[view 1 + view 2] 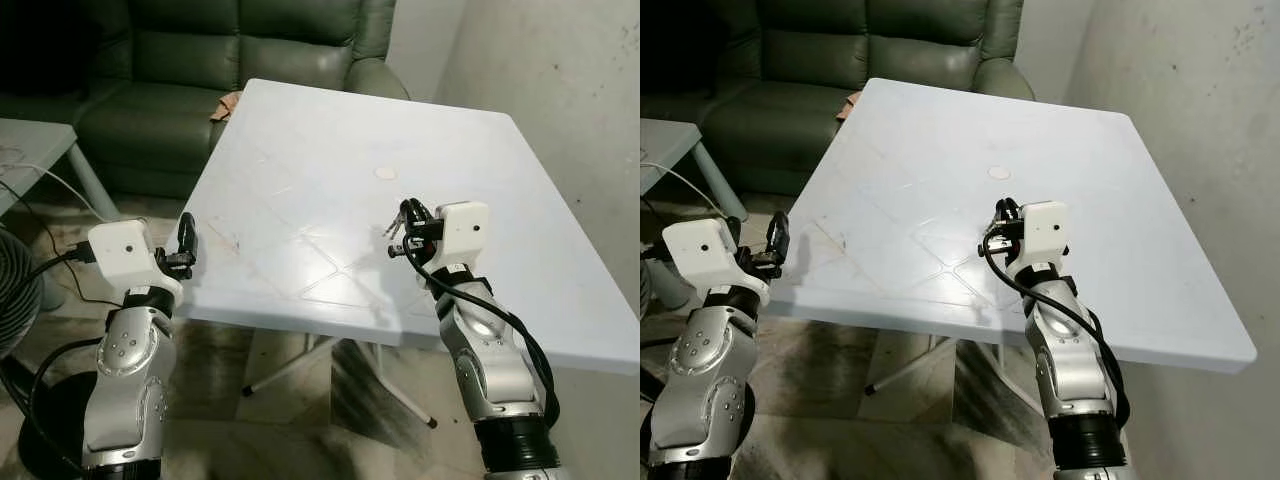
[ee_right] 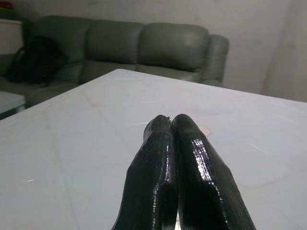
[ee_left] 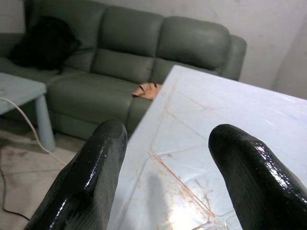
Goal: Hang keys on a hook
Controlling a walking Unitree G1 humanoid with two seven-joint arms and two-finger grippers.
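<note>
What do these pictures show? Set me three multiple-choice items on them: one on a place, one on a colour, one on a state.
1. Where is the right gripper?
A. Over the white table
B. Over the sofa
C. Down by the floor

2. What colour is the sofa?
A. Red
B. Green
C. Yellow

3. How do the left gripper's fingers stand?
A. Apart, holding nothing
B. Closed on a cup
C. Pressed together

Answers:
1 A: the head views show it above the near part of the tabletop, with small metal pieces, seemingly the keys, dangling at its shut fingers.
2 B: the cushions are dark green in the head and wrist views.
3 A: the left wrist view shows a wide gap between the two black fingers, with the table edge visible through it.
</note>
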